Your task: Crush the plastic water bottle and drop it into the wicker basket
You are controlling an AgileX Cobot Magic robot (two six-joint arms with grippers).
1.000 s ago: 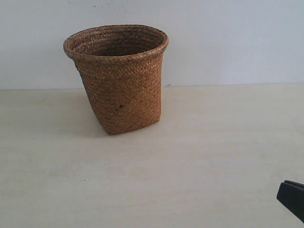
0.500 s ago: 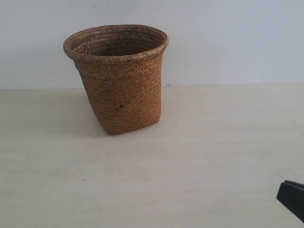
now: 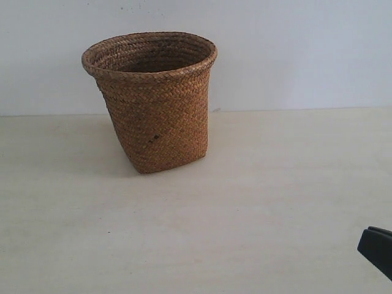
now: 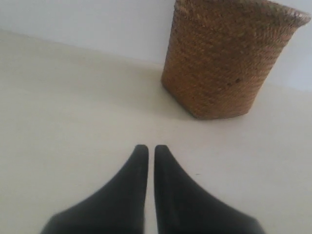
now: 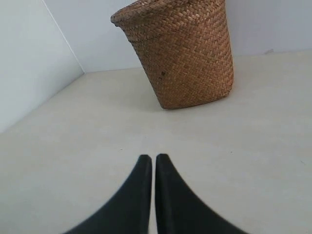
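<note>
The right tool (image 5: 148,158), whose black corner shows at the lower right edge of the exterior view, has its jaws pressed together, gripping nothing. The left tool (image 4: 147,148) is likewise closed and empty. Farther back, upper left of centre, the wicker basket (image 3: 156,110) stands upright on the pale worktop (image 3: 257,202), before the white wall (image 3: 306,49).

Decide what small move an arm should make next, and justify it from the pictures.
Probably raise one arm to peer into the wicker basket: no bottle shows on the table, the left claw and right claw are shut and empty, and the basket's inside is mostly hidden.
</note>
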